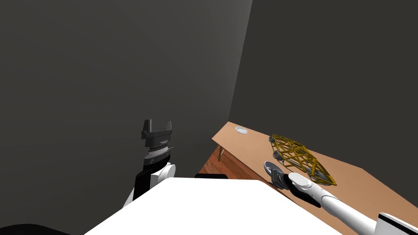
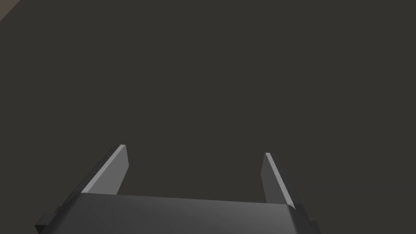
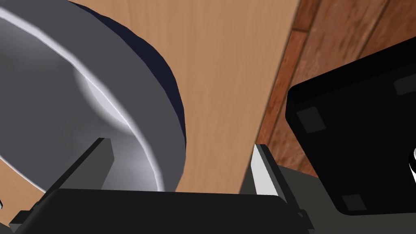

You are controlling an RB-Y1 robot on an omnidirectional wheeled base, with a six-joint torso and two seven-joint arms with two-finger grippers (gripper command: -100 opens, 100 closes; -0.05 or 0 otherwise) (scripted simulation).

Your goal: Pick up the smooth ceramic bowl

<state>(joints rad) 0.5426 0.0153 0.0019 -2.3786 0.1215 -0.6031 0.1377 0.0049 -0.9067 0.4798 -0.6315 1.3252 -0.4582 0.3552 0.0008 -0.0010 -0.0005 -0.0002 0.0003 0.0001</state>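
The bowl point(image 1: 269, 166) is grey and smooth and sits at the near edge of the brown wooden table point(image 1: 363, 183). My right gripper point(image 1: 278, 178) is down on it. In the right wrist view the bowl point(image 3: 61, 101) looms large and the right gripper point(image 3: 180, 162) is open, straddling the bowl's wall. One finger point(image 3: 103, 160) is inside the bowl and the other finger point(image 3: 264, 172) is outside, near the table's edge point(image 3: 219, 81). My left gripper point(image 1: 157, 124) is raised at my left, open and holding nothing, facing a dark wall point(image 2: 203, 81).
A yellow wire basket point(image 1: 300, 157) lies on the table just beyond the bowl. A small pale disc point(image 1: 241, 130) sits at the table's far corner. Dark walls stand close ahead. Reddish wood floor point(image 3: 325, 40) shows beside the table, with a black block point(image 3: 353, 142) over it.
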